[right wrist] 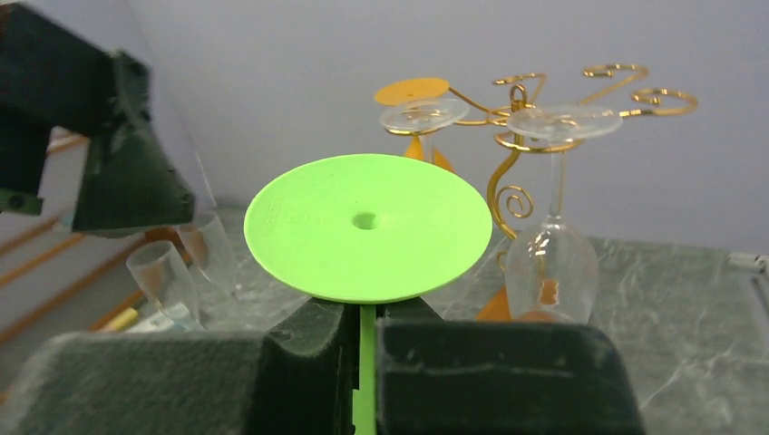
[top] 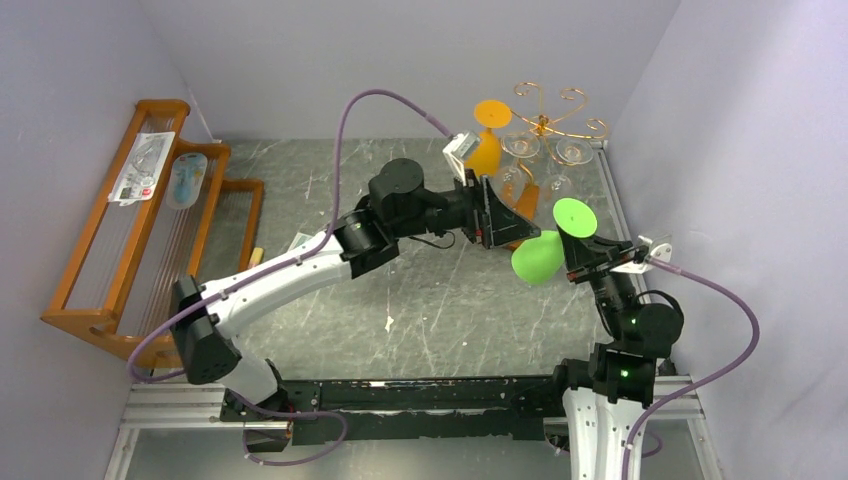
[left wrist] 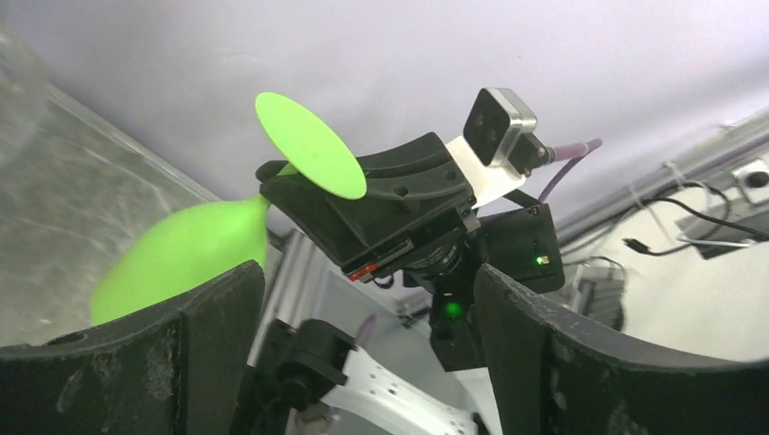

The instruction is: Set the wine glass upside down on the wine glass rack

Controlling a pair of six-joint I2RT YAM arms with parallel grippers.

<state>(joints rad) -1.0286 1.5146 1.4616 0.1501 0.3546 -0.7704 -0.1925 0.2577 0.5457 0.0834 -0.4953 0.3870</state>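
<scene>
Carrying step, I judge: your right gripper (top: 585,250) pinches the green wine glass (top: 540,256) by the stem at the bench's (top: 400,300) three o'clock, left gripper (top: 505,215) wide and empty beside it; next, pass it foot-up to the left gripper, bound for a free arm of the wine glass rack (top: 545,122) at one o'clock.

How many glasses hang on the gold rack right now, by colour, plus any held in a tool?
Orange glass on the gold rack: 1
Clear glasses on the rack: 2
Green glass in the right tool: 1
Total: 4
</scene>
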